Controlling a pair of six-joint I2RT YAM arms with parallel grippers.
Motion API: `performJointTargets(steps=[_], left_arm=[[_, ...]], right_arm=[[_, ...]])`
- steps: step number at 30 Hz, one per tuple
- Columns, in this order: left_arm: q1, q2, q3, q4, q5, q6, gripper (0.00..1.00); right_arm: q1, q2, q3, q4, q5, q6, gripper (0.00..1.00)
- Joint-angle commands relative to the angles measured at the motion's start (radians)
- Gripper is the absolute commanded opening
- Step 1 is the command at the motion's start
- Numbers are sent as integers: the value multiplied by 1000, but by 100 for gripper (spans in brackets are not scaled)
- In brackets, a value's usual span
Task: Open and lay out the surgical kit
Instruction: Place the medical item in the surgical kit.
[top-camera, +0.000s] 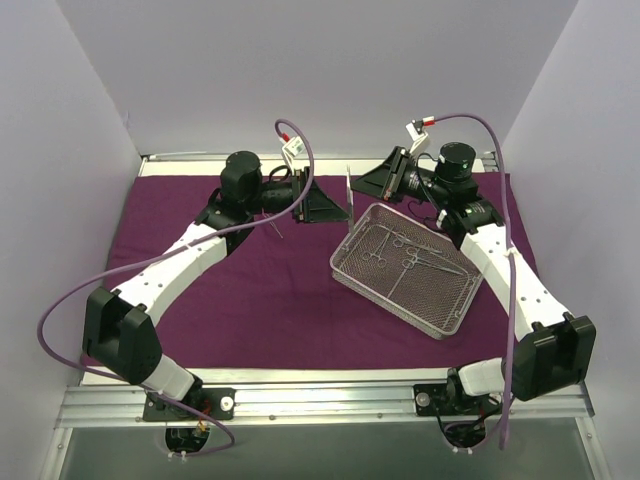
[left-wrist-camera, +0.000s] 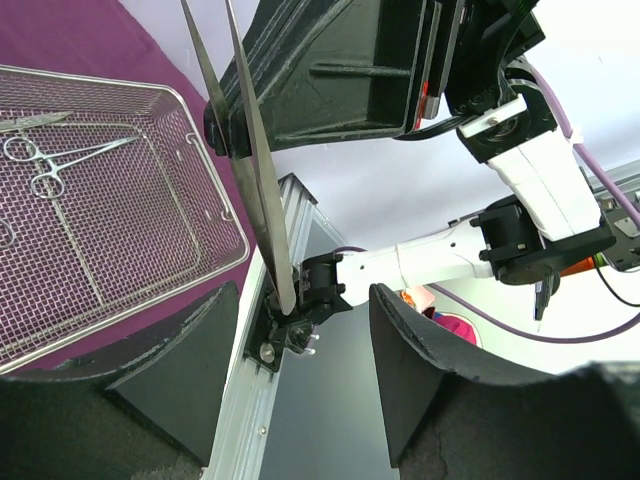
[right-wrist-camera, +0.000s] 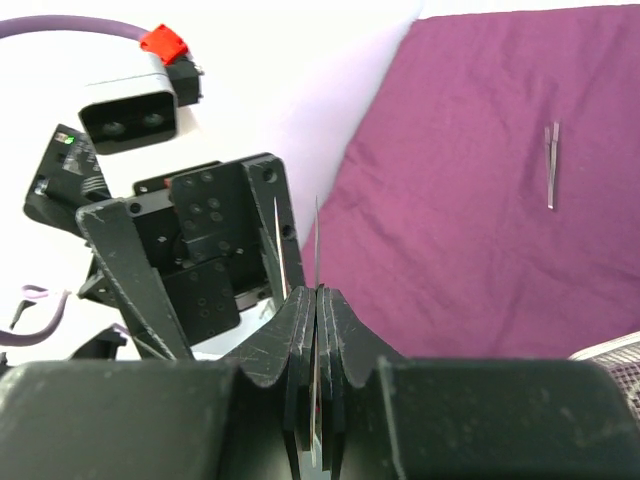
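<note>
Closest in, my right gripper (right-wrist-camera: 318, 295) was clamped shut on upright tweezers (left-wrist-camera: 262, 200) just beside the wire-mesh tray (top-camera: 440, 295) resting on the purple cloth wrap (top-camera: 250, 300), my left gripper (left-wrist-camera: 305, 300) gaping empty right at their tips, so I judged a handover the step in hand, needing the left to close first

The wire-mesh tray (top-camera: 390, 305) sits on the cloth wrap's (top-camera: 270, 300) right half, forceps (top-camera: 385, 245) inside; 1 pair of tweezers (right-wrist-camera: 551, 165) lies on the cloth to its left.
</note>
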Motion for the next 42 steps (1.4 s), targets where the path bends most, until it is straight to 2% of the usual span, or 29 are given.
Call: performJointTargets(steps=[1, 11, 16, 19, 20, 22, 23, 24, 25, 26, 28, 29, 30, 32, 34, 35, 37, 42], left_arm=[[-8, -8, 24, 72, 32, 9, 64], [-21, 32, 41, 134, 41, -24, 58], [-21, 48, 44, 175, 52, -50, 48], [-19, 52, 44, 193, 56, -61, 38], [-19, 54, 44, 197, 56, -61, 27], [-19, 55, 47, 190, 53, -55, 15], [-15, 55, 50, 154, 46, -46, 2], [-13, 52, 60, 120, 33, -32, 2], [-10, 51, 64, 80, 18, 9, 2], [-8, 46, 70, -16, -2, 34, 2], [7, 26, 93, -140, -107, 124, 2], [13, 22, 106, -299, -156, 150, 2], [28, 14, 116, -367, -266, 176, 2], [44, 9, 156, -557, -400, 222, 2], [73, 14, 175, -644, -576, 219, 2], [80, 17, 181, -737, -647, 207, 2], [117, 34, 182, -791, -755, 169, 2], [136, 133, 239, -895, -946, 144, 2]], right_arm=[[8, -34, -4, 121, -56, 47, 0], [18, -13, -20, 198, -85, 94, 0], [22, -4, -23, 210, -91, 100, 0], [23, 2, -29, 222, -96, 110, 0], [23, 4, -27, 222, -96, 110, 0], [23, 7, -26, 216, -94, 108, 0], [22, 9, -20, 203, -91, 105, 5], [20, 10, -11, 174, -68, 76, 14], [17, 12, 2, 85, -48, 55, 28], [8, 19, 17, 34, -22, 30, 49], [-6, 27, 69, -129, 74, -34, 62], [-23, 35, 89, -185, 123, -54, 74], [-32, 38, 132, -249, 166, -74, 81], [-63, 62, 193, -455, 348, -139, 88], [-93, 93, 267, -649, 491, -189, 89], [-104, 123, 282, -691, 522, -205, 88], [-133, 142, 299, -785, 581, -225, 88], [-150, 117, 240, -776, 609, -230, 87]])
